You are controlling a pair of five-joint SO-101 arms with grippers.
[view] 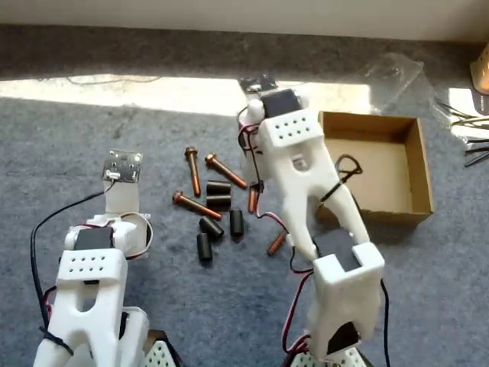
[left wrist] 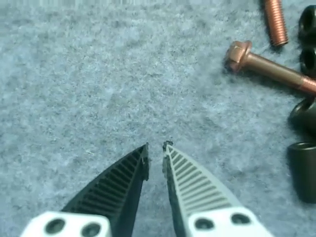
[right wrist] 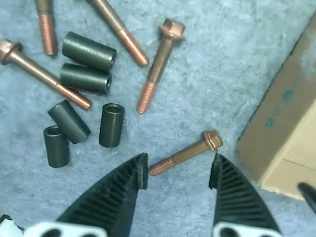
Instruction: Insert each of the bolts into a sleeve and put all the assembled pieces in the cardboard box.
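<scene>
Across the grey, felt-like worktop [view: 191,306] lie five copper-coloured bolts [view: 192,172]. Each has a flanged hex head, a smooth shank and a threaded end. Among them are five short, dark, hollow sleeves [view: 218,188]. Bolts and sleeves are all loose and separate, in a cluster between the two arms. The open cardboard box [view: 422,168] stands just beyond the cluster, on the right arm's side, with blue printing on a brown wall. The right pincer [right wrist: 179,159] hangs released over the nearest bolt [right wrist: 185,152], which lies slantwise on the worktop near the box wall, a little apart from the other pieces. One fingertip [right wrist: 142,165] sits by the threaded end and the other by the hex head, though whether that one touches the head is hard to tell from this angle. The left pincer [left wrist: 156,145] is all but clenched, with only a narrow slit between its ribbed fingers and nothing in it. It points at bare worktop, well apart from another bolt [left wrist: 266,66] that lies near two sleeves.
</scene>
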